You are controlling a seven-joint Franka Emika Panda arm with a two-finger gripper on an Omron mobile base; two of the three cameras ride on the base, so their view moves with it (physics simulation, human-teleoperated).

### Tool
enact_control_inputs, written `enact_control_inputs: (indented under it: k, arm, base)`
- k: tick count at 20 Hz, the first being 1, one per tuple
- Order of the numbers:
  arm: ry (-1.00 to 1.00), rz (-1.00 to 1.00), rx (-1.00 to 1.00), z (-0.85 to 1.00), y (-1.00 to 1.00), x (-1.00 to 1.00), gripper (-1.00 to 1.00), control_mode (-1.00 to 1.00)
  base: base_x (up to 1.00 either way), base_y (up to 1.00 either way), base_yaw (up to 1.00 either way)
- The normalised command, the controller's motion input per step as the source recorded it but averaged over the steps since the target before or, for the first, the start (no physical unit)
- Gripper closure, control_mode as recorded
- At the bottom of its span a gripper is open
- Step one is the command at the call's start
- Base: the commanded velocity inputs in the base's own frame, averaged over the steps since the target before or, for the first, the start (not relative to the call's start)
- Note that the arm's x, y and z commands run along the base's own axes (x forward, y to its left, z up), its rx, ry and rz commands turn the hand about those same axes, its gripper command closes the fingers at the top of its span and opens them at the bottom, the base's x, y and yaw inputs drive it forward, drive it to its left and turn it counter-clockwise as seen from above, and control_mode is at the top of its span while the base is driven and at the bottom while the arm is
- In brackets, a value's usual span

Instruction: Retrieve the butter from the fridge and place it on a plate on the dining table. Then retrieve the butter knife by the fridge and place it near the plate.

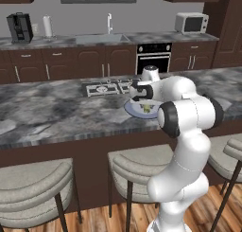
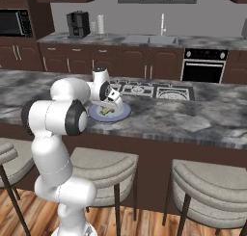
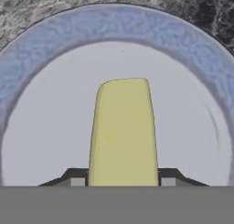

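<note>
Lowering the pale-yellow butter stick (image 3: pixel 122 131) over the round blue-grey plate (image 3: pixel 55 40)
Our claw (image 3: pixel 122 182) grips it; letting go askew, we think, could tumble it off.

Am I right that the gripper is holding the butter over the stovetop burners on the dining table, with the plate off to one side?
Not quite. The gripper does hold the butter, but over the plate, not the burners. The hand view shows the plate's rim circling the stick; the burners sit beside the plate on the dining table.
</note>
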Motion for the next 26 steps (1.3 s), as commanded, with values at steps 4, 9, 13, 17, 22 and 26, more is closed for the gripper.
enact_control_inputs:
  k: [4,9,13,17,22,26]
  arm:
    - [-0.03,0.00,0.01,-0.23,0.00,0.09,-1.00,-1.00]
    - [0.00,0.00,0.00,-0.03,0.00,0.03,-1.00,-1.00]
    - [0.00,0.00,0.00,0.00,0.00,0.00,-1.00,-1.00]
    - [0.03,0.00,-0.02,0.15,-0.07,-0.11,-1.00,-1.00]
    - [0.04,0.00,-0.01,0.38,-0.14,-0.33,-1.00,-1.00]
    - [0.03,0.00,0.00,0.44,-0.04,-0.68,-1.00,-1.00]
  base:
    - [0.00,0.00,0.00]
    - [0.00,0.00,0.00]
    - [0.00,0.00,0.00]
    - [0.00,0.00,0.00]
    - [0.00,0.00,0.00]
    - [0.00,0.00,0.00]
